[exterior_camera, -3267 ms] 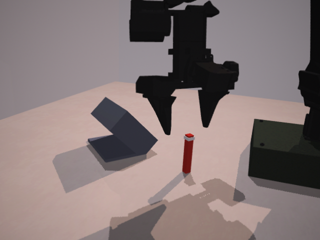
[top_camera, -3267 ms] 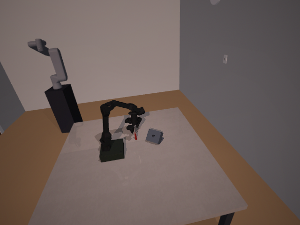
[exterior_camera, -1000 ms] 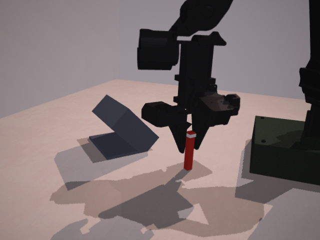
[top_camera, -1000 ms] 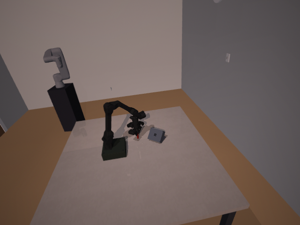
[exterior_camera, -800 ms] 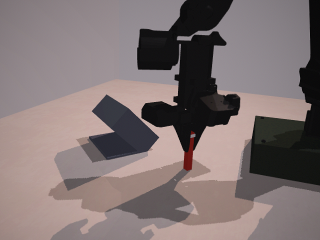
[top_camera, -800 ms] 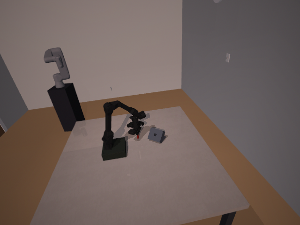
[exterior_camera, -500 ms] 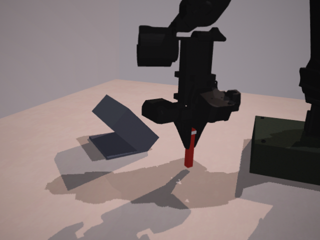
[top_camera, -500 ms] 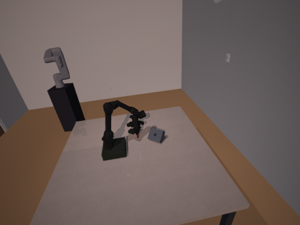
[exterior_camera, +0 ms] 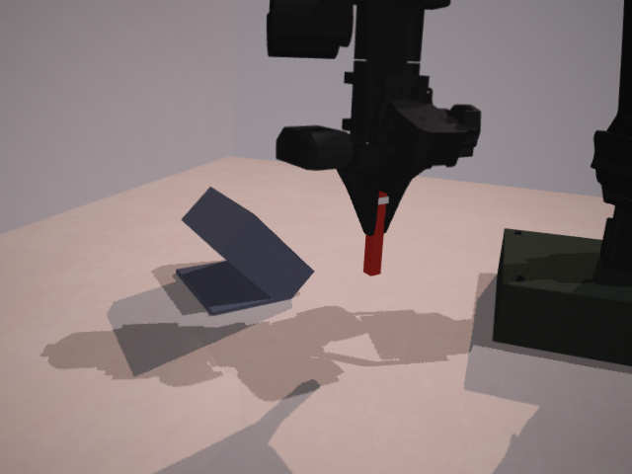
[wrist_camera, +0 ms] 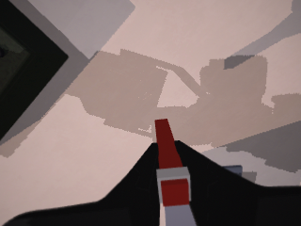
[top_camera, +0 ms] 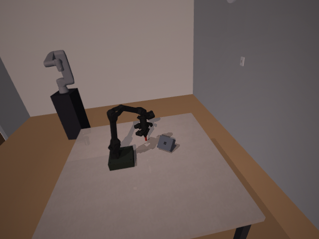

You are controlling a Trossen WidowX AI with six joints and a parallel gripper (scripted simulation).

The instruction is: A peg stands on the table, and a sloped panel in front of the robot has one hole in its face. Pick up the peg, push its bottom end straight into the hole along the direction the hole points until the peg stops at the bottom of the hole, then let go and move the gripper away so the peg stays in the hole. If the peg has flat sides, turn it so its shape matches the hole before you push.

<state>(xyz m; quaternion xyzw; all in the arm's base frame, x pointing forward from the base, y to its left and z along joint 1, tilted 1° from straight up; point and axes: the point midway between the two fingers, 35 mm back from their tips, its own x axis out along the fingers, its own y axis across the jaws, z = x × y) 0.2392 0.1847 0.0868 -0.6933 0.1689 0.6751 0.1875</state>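
Observation:
The red peg (top_camera: 145, 139) (exterior_camera: 373, 257) (wrist_camera: 164, 132) has flat sides, a squarish top and a pale band near the top. My gripper (top_camera: 145, 135) (exterior_camera: 376, 230) (wrist_camera: 166, 147) is shut on the peg at its upper half. The peg hangs nearly upright, its bottom end above the table. The blue-grey sloped panel (top_camera: 170, 145) (exterior_camera: 258, 257) stands apart from the peg, to its right in the top view and to its left in the exterior view. Its dark hole (top_camera: 165, 143) shows small in the top view, its shape unclear; it is hidden in the exterior view.
The arm's dark green base box (top_camera: 121, 161) (exterior_camera: 561, 311) sits on the table (top_camera: 154, 200) (exterior_camera: 408, 434), on the side of the peg away from the panel. Arm shadows cross the table top. A grey arm (top_camera: 67, 69) on a black pedestal (top_camera: 65, 115) stands behind the table.

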